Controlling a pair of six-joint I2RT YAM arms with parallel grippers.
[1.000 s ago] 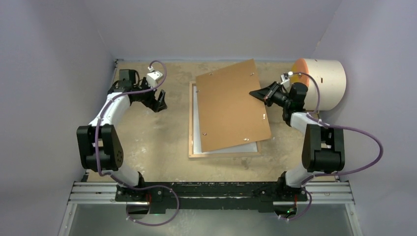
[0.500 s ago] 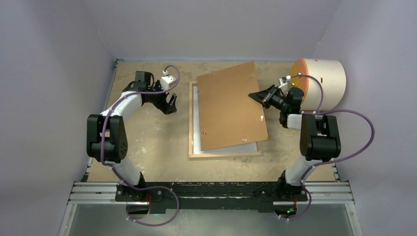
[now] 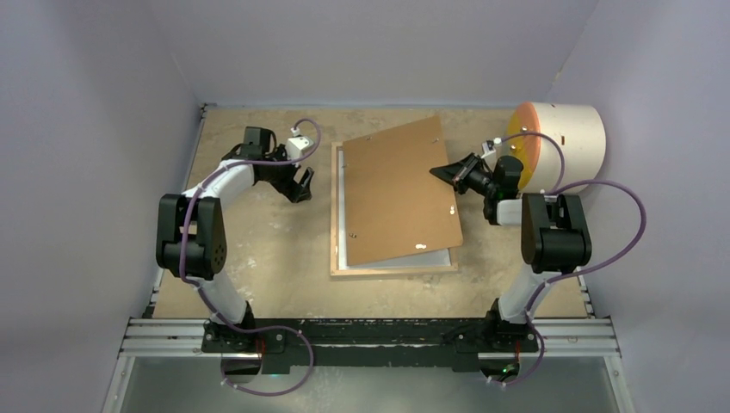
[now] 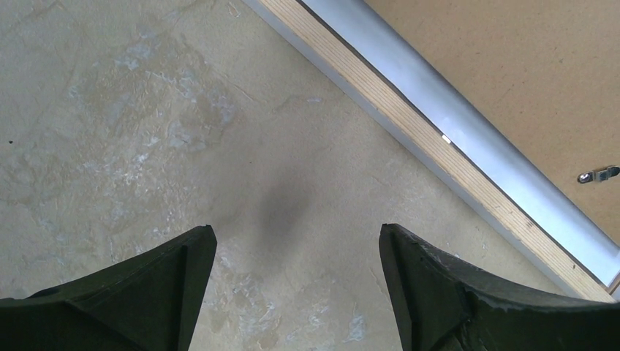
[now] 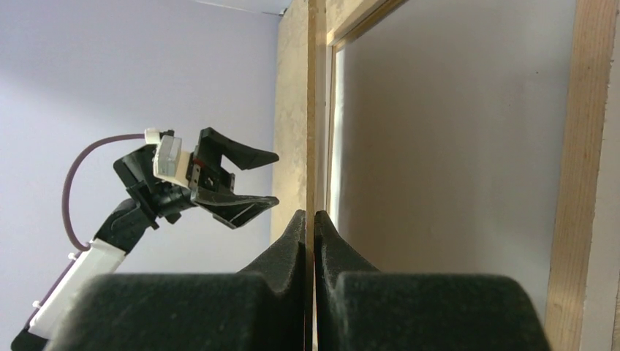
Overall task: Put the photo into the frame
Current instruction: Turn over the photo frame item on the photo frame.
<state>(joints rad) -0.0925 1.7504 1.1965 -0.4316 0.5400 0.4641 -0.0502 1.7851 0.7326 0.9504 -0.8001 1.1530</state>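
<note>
The frame point(image 3: 392, 271) lies back-up on the table, its light wood rim showing; it also shows in the left wrist view point(image 4: 409, 121) and the right wrist view point(image 5: 585, 146). A pale white-grey surface point(image 3: 344, 245) fills it; I cannot tell whether this is the photo's white back or the pane. My right gripper point(image 3: 435, 172) point(image 5: 310, 219) is shut on the right edge of the brown backing board point(image 3: 396, 194) point(image 5: 315, 110) and holds it tilted up over the frame. My left gripper point(image 3: 301, 185) point(image 4: 296, 241) is open and empty, low over bare table just left of the frame's left rim.
A large white cylinder with an orange end point(image 3: 564, 146) lies at the back right, close behind my right arm. Purple walls close in the table on three sides. The board carries small metal clips point(image 4: 598, 174).
My left gripper has moved right, close to the frame's left rim. My right gripper has moved left with the board's edge, so the board lies flatter over the frame.
</note>
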